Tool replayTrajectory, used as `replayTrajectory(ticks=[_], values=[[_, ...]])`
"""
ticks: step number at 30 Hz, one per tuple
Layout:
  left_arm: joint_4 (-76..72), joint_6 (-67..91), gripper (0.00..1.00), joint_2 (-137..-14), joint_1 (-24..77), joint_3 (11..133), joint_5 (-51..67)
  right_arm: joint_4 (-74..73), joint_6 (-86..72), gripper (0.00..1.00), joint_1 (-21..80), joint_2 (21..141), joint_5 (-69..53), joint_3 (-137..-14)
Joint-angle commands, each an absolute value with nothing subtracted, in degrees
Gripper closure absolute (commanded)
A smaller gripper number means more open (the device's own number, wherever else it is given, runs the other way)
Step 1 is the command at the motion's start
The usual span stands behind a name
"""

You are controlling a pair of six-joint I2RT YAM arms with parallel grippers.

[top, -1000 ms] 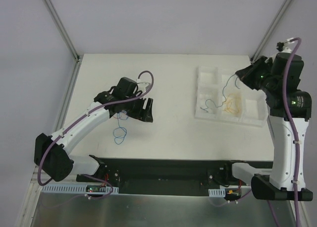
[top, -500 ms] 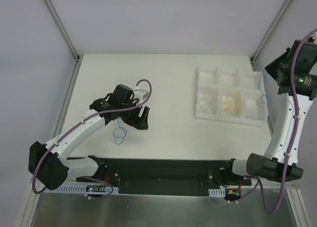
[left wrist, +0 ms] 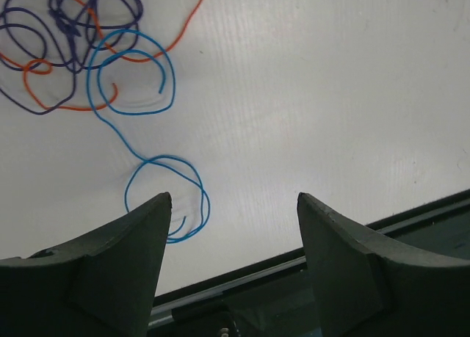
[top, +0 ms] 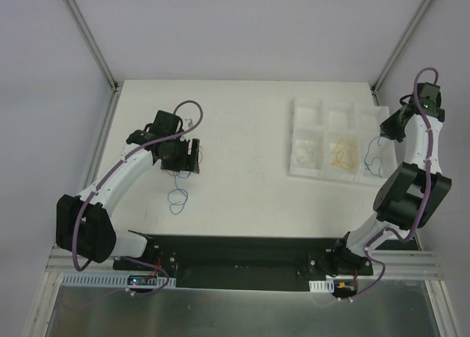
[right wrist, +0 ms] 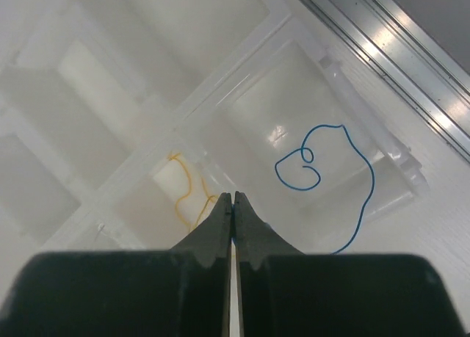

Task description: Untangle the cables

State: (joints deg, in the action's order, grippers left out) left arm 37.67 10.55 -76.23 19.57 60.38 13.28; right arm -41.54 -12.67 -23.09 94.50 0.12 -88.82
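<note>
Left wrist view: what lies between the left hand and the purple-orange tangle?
A blue wire lies there, curling in two loops from the tangle toward the open left hand across the white table; the left wrist view shows it.

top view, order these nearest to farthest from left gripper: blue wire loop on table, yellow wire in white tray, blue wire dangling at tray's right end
1. blue wire loop, close by the left gripper.
2. yellow wire, middle of the white tray.
3. dangling blue wire, tray's right end.
</note>
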Motion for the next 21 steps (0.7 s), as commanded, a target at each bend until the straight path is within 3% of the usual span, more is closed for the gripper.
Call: replayTrajectory(ticks=[1, 4, 9, 16, 21], values=[[42.44, 14.58, 0.33, -78.05, 18.02, 66.00, 6.51, -36.83, -7.66, 1.00, -23.47, 101.32, -0.96, -90.97], [45.69, 17.22, 0.37, -77.78, 18.02, 66.71, 3.88, -38.84, -5.63, 1.00, -22.68, 105.81, 6.22, -93.24], [48.16, 21.43, 0.38, -74.62, 18.02, 63.11, 0.36, -45.77, -2.28, 0.97, -22.24, 113.80, 7.65, -100.36], [52.29, 26.98, 0.28, -69.61, 18.10, 56.09, -7.37, -54.04, -2.90, 0.39, -19.96, 110.58, 7.72, -105.02], [51.69, 27.95, 0.33, -69.43, 17.93, 52.82, -8.97, -56.43, -4.74, 0.33, -18.64, 101.19, 8.71, -99.26]])
